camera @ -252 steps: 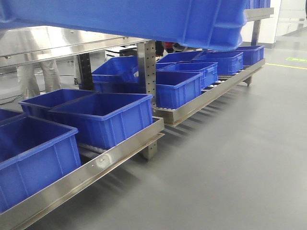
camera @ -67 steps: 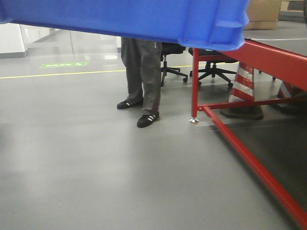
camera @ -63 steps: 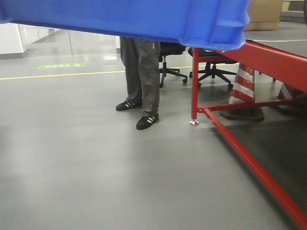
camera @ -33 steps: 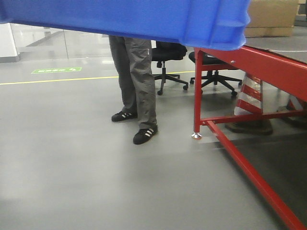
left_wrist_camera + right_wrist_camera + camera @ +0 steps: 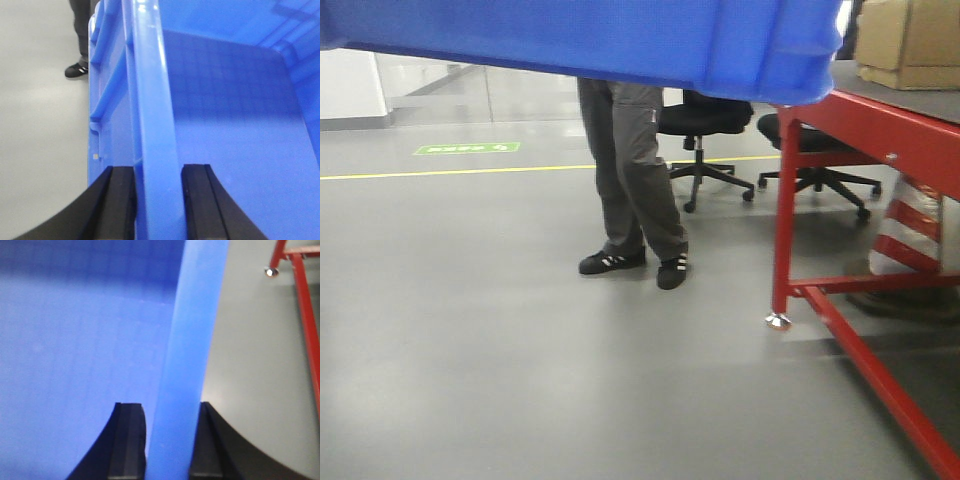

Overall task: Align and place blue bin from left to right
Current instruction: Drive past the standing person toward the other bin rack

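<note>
Smooth grey floor (image 5: 520, 350) under ribbed blue bin (image 5: 570, 35), rim (image 5: 150, 100) between black jaws.

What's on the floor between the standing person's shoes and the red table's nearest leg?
Nothing: the grey floor between shoes and leg is bare in the front-facing view. The office chair stands farther back.

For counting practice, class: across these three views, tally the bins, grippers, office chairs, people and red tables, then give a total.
blue bin: 1
grippers: 2, left gripper and right gripper
office chairs: 2
person, legs only: 1
red table: 1
total: 7
</note>
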